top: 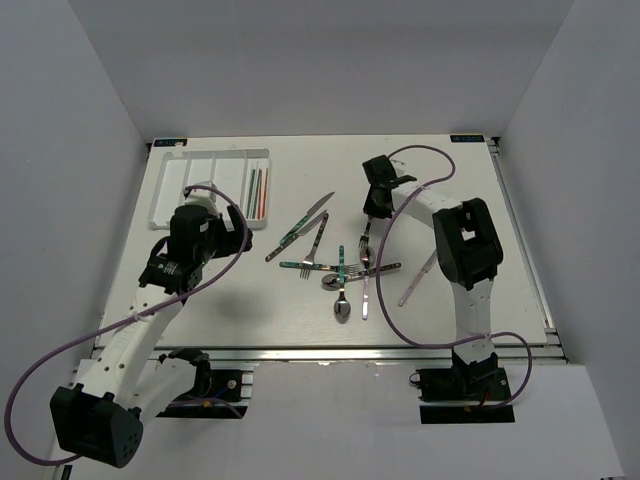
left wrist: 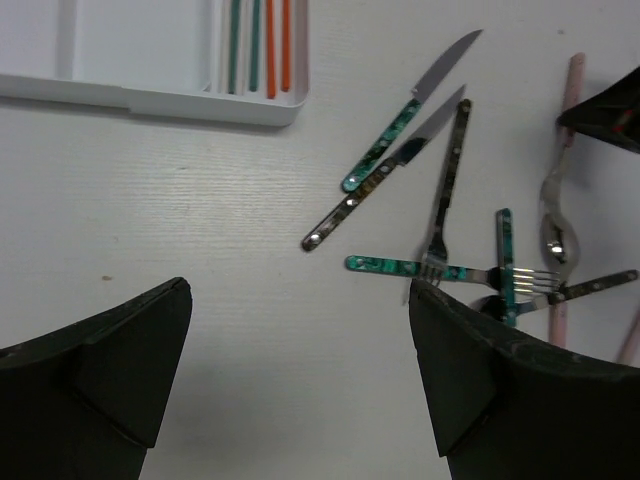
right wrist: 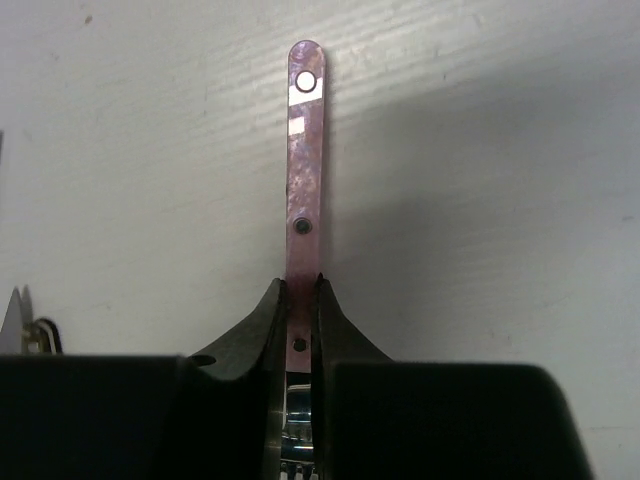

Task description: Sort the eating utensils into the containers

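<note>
The white cutlery tray (top: 190,178) lies at the far left, with red-orange and dark chopsticks (top: 258,192) in its rightmost compartment; both also show in the left wrist view (left wrist: 150,98), (left wrist: 270,45). Several loose forks, knives and spoons lie mid-table: a teal knife (top: 307,218), a dark fork (top: 316,240), a teal fork (left wrist: 400,265) and a spoon (top: 342,305). My left gripper (top: 232,238) is open and empty over bare table (left wrist: 300,290), left of the pile. My right gripper (top: 376,205) is shut on a pink-handled utensil (right wrist: 304,170) at its neck; its fork head shows.
A pink-handled knife (top: 417,280) lies to the right of the pile, beside the right arm. Another pink-handled piece (top: 365,295) lies at the pile's near side. White walls enclose the table on the left, far and right sides.
</note>
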{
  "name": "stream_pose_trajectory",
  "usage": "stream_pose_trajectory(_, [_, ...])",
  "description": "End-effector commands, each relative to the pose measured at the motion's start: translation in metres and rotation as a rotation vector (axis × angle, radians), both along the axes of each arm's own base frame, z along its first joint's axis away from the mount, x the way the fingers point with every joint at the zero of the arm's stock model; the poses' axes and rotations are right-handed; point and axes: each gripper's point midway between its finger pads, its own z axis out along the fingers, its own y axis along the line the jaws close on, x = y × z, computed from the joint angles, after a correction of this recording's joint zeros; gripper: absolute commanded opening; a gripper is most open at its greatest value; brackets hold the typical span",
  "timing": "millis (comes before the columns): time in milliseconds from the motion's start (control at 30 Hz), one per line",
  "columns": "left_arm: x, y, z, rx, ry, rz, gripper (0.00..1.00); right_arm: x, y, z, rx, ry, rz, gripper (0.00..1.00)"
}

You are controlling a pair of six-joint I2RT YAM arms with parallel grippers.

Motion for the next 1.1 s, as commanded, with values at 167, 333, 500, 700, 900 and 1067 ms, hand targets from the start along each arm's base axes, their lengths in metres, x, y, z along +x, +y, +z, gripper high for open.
stream_pose_trajectory(167, [0.008,-0.089,0.072,-0.525,-0.178,-0.274,0.98,-0.047,0.061,0.126,0.3,-0.303,0.189,0.0])
stream_pose_trajectory(333, [0.016,-0.133,0.094,-0.77,-0.196,-0.398,0.98,-0.112,0.109,0.182,0.445,-0.435,0.469,0.0])
stream_pose_trajectory(500, [0.027,-0.173,0.101,-0.757,-0.2,-0.458,0.98,-0.16,0.126,0.2,0.519,-0.469,0.545,0.0])
stream_pose_trajectory(700, [0.041,-0.182,0.084,-0.721,-0.164,-0.428,0.92,-0.184,0.138,0.22,0.528,-0.502,0.585,0.0])
stream_pose_trajectory(900, [0.045,-0.195,0.066,-0.708,-0.096,-0.439,0.68,-0.187,0.148,0.227,0.499,-0.523,0.597,0.0])
stream_pose_trajectory(1067, [0.048,-0.2,0.06,-0.682,-0.061,-0.445,0.42,-0.187,0.157,0.229,0.487,-0.531,0.608,0.0])
